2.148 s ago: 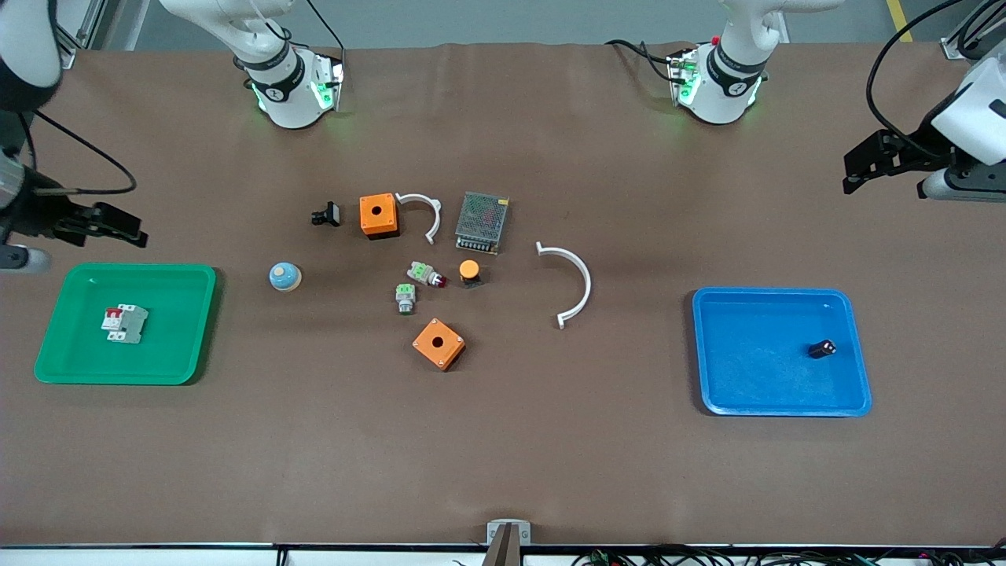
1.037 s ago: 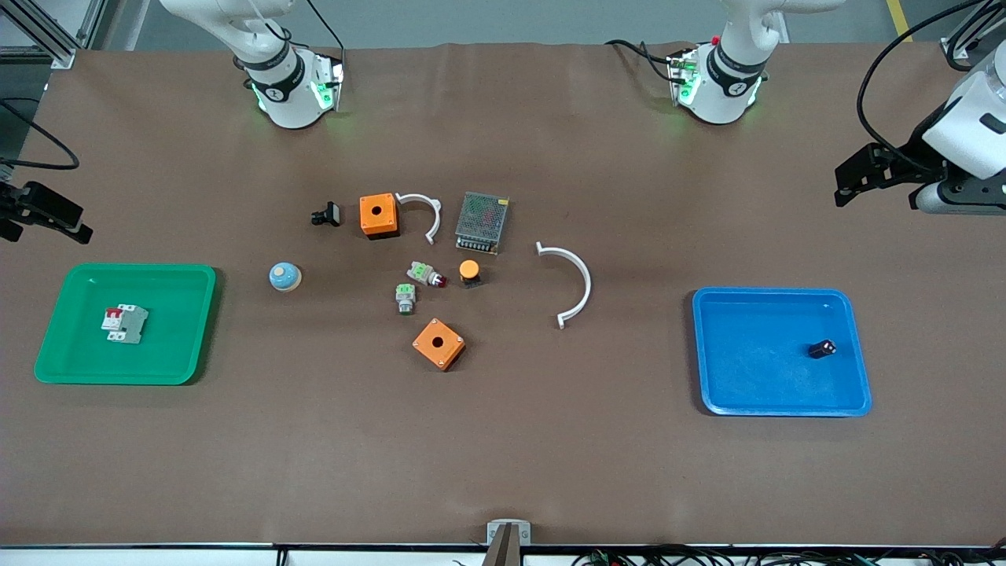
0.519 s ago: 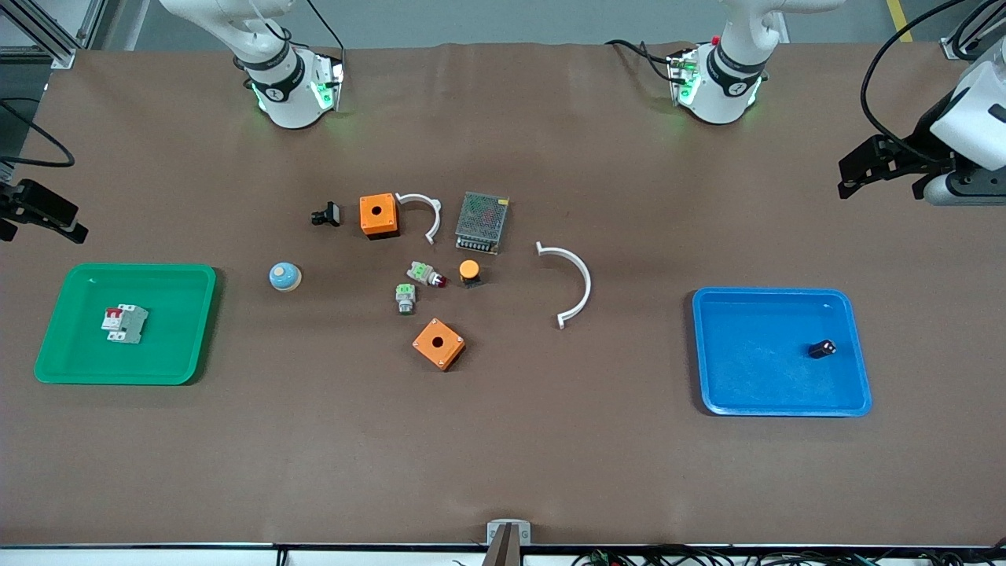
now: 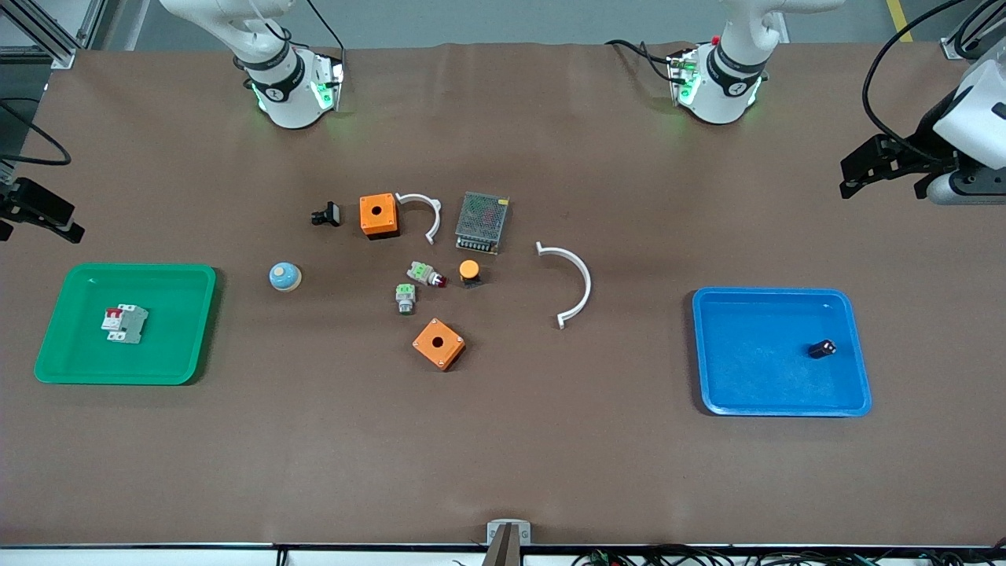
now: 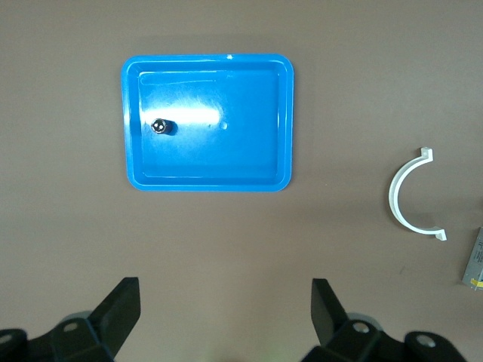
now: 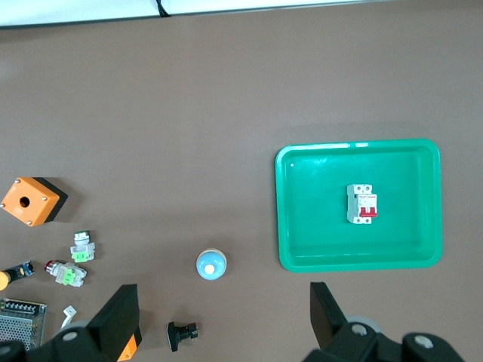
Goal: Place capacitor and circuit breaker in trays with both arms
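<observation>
The capacitor [image 4: 821, 348], a tiny black cylinder, lies in the blue tray [image 4: 723, 393] at the left arm's end; it also shows in the left wrist view [image 5: 161, 126]. The circuit breaker [image 4: 125, 323], light grey with red levers, lies in the green tray [image 4: 189, 346] at the right arm's end; it also shows in the right wrist view [image 6: 361, 204]. My left gripper [image 4: 880, 169] is open and empty, raised high over the table's end past the blue tray. My right gripper [image 4: 39, 212] is open and empty, raised over the table's end near the green tray.
Mid-table lie two orange boxes [image 4: 378, 215] [image 4: 438, 343], a metal power supply [image 4: 482, 222], two white curved clips [image 4: 570, 283] [image 4: 423, 212], a black clip-shaped part [image 4: 325, 214], a blue dome button [image 4: 284, 277], small green-topped parts [image 4: 405, 298] and an orange button [image 4: 469, 271].
The right arm has pulled back and up from its tray toward the table's end. In the last half second both arms barely moved. The capacitor and circuit breaker have stayed in their trays.
</observation>
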You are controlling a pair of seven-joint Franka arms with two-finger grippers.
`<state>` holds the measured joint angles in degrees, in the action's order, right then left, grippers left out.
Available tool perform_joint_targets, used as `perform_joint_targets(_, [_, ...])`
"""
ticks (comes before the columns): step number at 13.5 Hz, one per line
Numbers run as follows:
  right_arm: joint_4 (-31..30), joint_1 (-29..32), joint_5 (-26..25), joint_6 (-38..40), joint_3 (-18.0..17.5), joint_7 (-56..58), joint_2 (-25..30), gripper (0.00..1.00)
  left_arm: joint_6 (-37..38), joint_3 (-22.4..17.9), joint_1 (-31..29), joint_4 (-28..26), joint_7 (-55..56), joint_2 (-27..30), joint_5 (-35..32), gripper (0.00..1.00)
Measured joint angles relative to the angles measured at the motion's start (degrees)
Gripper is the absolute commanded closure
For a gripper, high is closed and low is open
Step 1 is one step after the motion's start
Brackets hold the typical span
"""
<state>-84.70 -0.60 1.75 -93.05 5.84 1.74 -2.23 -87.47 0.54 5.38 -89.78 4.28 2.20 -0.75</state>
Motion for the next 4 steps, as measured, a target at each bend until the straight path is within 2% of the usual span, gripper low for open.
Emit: perform_joint_targets(4, [0.8,0.0,0.0,0.1,0.0,0.0,0.0,0.00,0.0,0.0,0.0,0.0,0.0,0.0,0.0,0.00])
